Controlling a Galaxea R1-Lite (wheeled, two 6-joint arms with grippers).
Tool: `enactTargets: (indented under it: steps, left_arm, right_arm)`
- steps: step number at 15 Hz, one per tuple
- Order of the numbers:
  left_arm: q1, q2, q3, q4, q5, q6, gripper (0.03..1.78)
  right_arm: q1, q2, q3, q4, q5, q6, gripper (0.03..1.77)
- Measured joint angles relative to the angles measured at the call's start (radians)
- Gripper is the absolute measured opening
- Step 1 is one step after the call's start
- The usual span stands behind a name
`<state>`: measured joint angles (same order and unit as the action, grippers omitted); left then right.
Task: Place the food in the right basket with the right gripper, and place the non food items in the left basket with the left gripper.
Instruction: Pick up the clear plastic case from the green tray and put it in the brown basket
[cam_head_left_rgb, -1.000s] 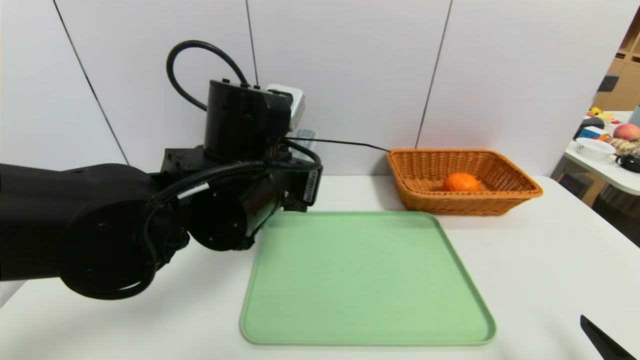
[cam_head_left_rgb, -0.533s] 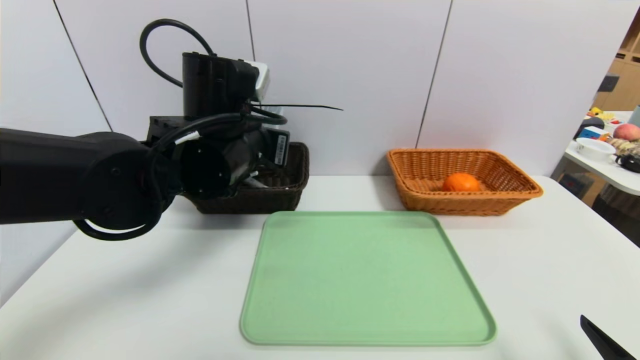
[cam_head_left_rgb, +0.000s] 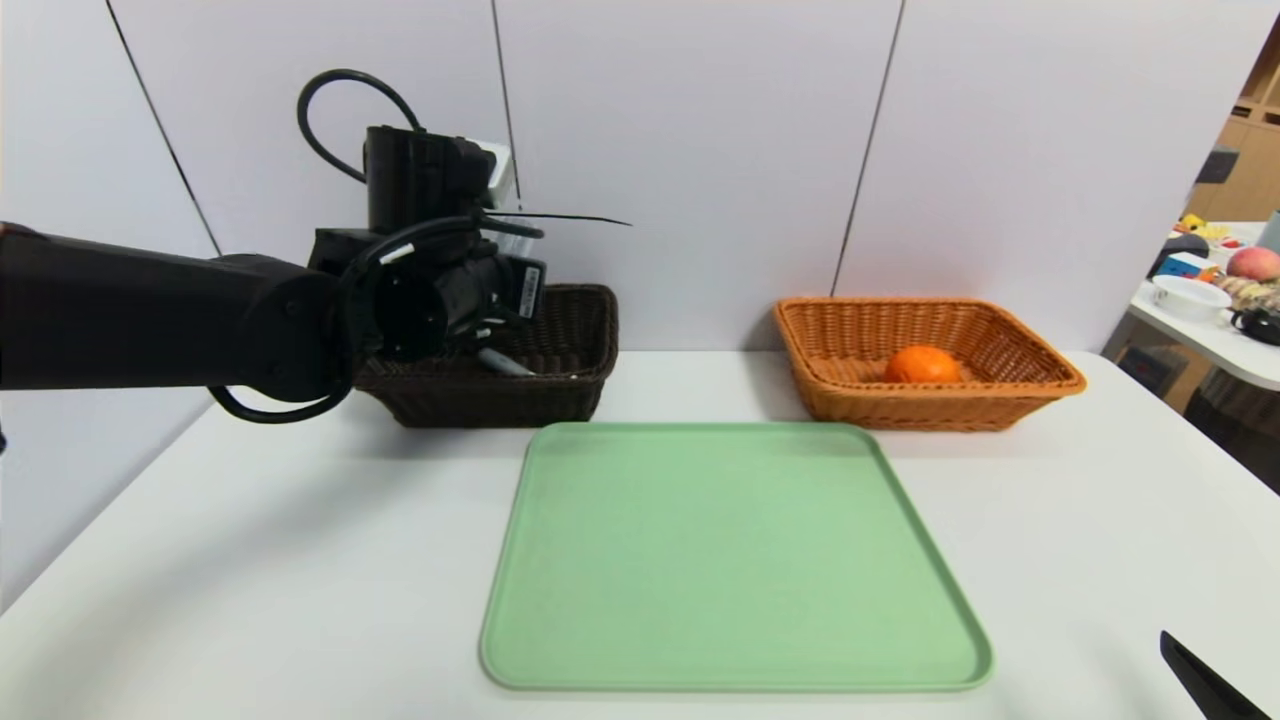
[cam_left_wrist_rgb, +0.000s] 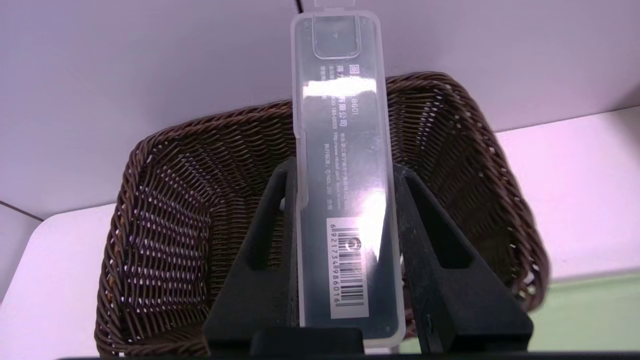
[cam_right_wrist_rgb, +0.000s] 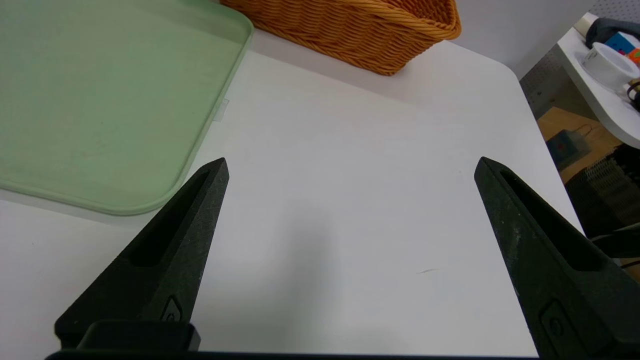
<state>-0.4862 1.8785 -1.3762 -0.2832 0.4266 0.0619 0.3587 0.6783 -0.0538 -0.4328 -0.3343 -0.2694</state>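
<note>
So the left gripper's (cam_left_wrist_rgb: 345, 175) fingers are now swinging that clamped clear plastic case (cam_left_wrist_rgb: 345, 150) over the dark basket (cam_head_left_rgb: 490, 400) at eleven o'clock, meaning release is probably nearing; right gripper's (cam_right_wrist_rgb: 352, 160) idling wide apart, four o'clock.

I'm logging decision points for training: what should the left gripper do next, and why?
Probably lower the clear plastic case a little into the dark basket before releasing: the left gripper has its jaws shut on it, above that basket, and the case looks like a non-food item.
</note>
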Motion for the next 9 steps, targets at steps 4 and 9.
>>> enactTargets:
  steps: [4, 9]
  left_arm:
    - [0.055, 0.08, -0.05, -0.002, -0.037, 0.01, 0.62]
    - [0.076, 0.15, -0.055, -0.009, -0.043, 0.003, 0.62]
  right_arm:
    - [0.0, 0.006, 0.0, 0.0, 0.0, 0.0, 1.69]
    - [0.0, 0.018, 0.0, -0.001, 0.0, 0.0, 1.69]
